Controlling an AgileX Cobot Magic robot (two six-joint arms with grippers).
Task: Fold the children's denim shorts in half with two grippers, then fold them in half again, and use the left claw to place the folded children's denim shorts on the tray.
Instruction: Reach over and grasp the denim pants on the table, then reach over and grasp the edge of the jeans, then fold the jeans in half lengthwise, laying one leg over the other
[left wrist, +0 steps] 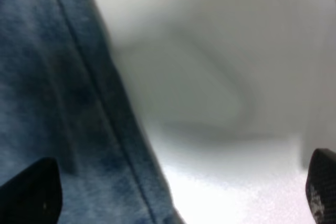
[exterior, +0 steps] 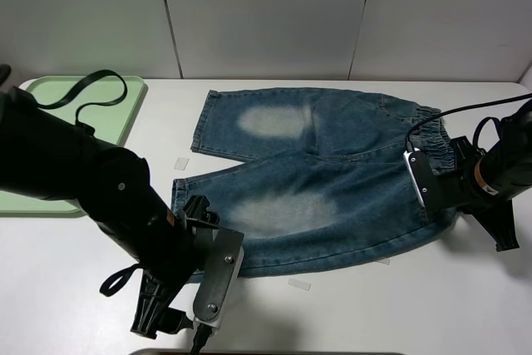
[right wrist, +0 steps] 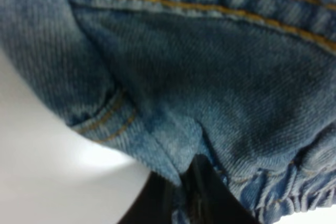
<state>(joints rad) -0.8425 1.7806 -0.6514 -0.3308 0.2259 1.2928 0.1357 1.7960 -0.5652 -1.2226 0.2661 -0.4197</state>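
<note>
The children's denim shorts [exterior: 316, 180] lie spread flat on the white counter [exterior: 349, 305], blue-green washed denim with a pale faded patch on each leg; the gathered elastic waistband points toward the counter's right edge and the two leg hems toward its left; orange-yellow stitching runs along the seams in the right wrist view.

The left end effector [left wrist: 176, 195] sits low at the hem of the near leg, released, its fingers wide apart and holding nothing; one finger is over the denim, the other over bare counter, with the hem edge between them. The right end effector [right wrist: 197, 195] is clenched on the waistband at the shorts' right side, denim bunched around its black tip.

The tray [exterior: 116, 118], pale green, lies at the far left corner of the counter, well apart from the shorts and partly covered by the left arm and its looping cable; bare counter stretches along the near edge and between tray and shorts. A few small clear scraps lie on the counter near the hems. Pale grey wall panels [exterior: 266, 14] rise behind the far edge.
</note>
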